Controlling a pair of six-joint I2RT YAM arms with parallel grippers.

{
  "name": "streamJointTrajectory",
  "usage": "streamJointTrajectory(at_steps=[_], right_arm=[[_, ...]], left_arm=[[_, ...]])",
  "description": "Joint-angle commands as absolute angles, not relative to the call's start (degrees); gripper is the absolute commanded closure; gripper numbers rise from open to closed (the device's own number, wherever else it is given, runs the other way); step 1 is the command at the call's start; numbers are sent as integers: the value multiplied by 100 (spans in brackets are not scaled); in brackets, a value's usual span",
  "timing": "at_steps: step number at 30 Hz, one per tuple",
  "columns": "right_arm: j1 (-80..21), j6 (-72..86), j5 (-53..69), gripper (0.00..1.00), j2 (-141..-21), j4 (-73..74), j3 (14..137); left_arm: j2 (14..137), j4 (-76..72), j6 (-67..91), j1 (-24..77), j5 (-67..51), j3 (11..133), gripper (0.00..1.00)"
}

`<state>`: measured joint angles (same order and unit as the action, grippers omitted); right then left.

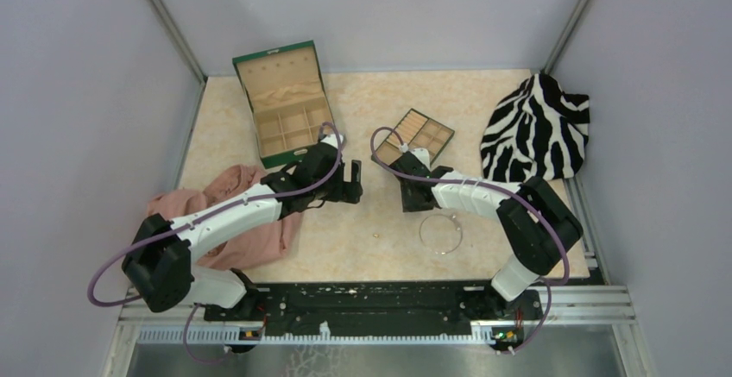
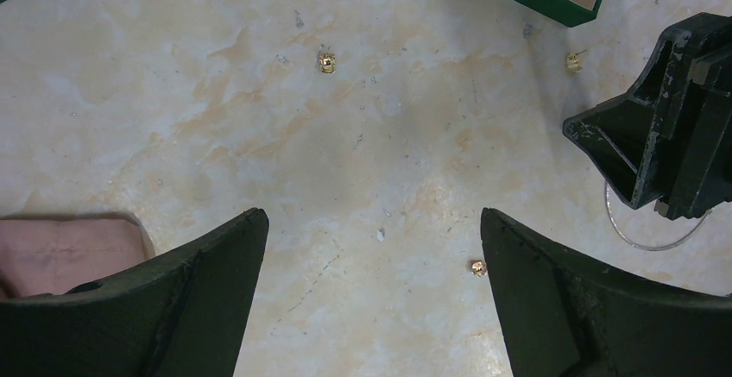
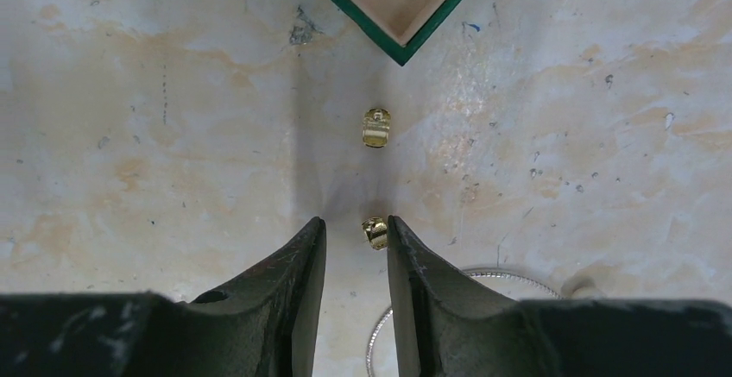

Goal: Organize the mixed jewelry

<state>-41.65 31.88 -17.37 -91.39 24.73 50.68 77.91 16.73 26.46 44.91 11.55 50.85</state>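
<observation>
A: worktop (image 1: pixel 388 109) colour?
B: Beige, marbled tan. The box (image 1: pixel 273 53) is green with tan lining, the tray (image 1: pixel 416 132) tan with a green rim.
A: Fabrics?
B: One pink cloth (image 1: pixel 229 183), plain; one striped cloth (image 1: pixel 535 131), black-and-white zebra.
A: Jewelry?
B: The beads (image 3: pixel 376 127) are gold, the hoop (image 1: pixel 420 233) silvery. The left claw (image 2: pixel 371 248) and right claw (image 3: pixel 356 230) are black.

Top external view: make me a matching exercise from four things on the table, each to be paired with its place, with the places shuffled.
Things
1. green box with tan lining
2. black-and-white zebra-striped cloth
3. pink cloth
4. thin silvery wire hoop

Places
A. far side, right
B. near side, right of centre
C. far side, left
D. near side, left

Pairs: 1-C, 2-A, 3-D, 4-B
</observation>
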Motion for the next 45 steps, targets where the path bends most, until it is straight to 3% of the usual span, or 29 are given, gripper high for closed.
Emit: streamJointTrajectory(at_steps=[1,28,37,41,45], right_arm=[[-4219,3120,-1564,67,-9109,2280,5089],[-4218,3331,-1863,71,-9306,2607,5153],[-4213,3476,-1839,84,-9360,2599,5086],[-4217,3540,-1802,97,-9303,2598,5086],[-4209,3506,-1649,97,-9060,2650,5196]], left_arm=[[7831,1672,2502,4495,1239,5153,1],[7887,1565,2624,4492,1022,5036,1],[7879,1574,2604,4493,1031,5032,1],[7901,1553,2610,4493,1014,5032,1],[7906,1563,2628,4499,1034,5030,1]])
